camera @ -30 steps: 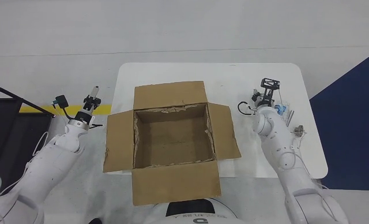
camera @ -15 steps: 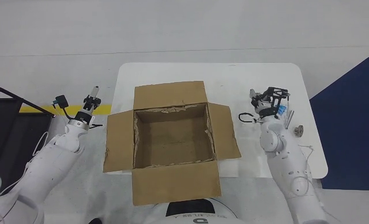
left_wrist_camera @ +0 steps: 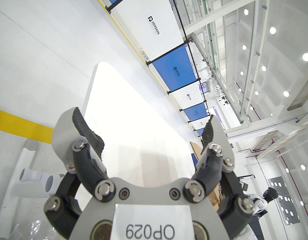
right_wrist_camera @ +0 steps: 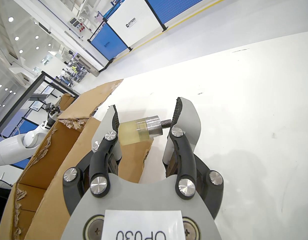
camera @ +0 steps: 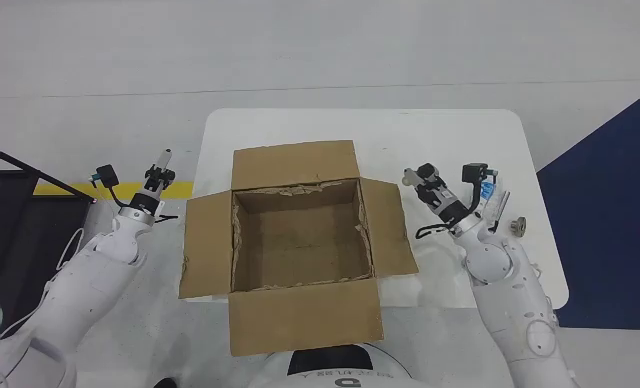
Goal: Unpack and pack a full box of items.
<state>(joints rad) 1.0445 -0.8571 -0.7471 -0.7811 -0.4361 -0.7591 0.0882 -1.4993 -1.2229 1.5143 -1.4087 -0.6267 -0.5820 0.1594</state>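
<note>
You're gripping a small threaded stud [right_wrist_camera: 144, 129] with a yellowish plastic end lengthwise in your right pincer [right_wrist_camera: 147, 114] — it's hovering over the table [camera: 450, 133], just beside the cardboard box's [camera: 295, 166] right flap. Your left pincer [left_wrist_camera: 144, 123] is hanging wide open, holding nothing — off the table's left edge.

A white label [left_wrist_camera: 149, 228] with black letters and numbers is stuck on the back of the left hand [left_wrist_camera: 144, 119]. The right hand [right_wrist_camera: 147, 112] has a second label [right_wrist_camera: 143, 234] just like it, also letters then numbers. Far off in the hall, the white panels [left_wrist_camera: 154, 26] and blue panels [left_wrist_camera: 177, 71] each show a small logo with one short word.
</note>
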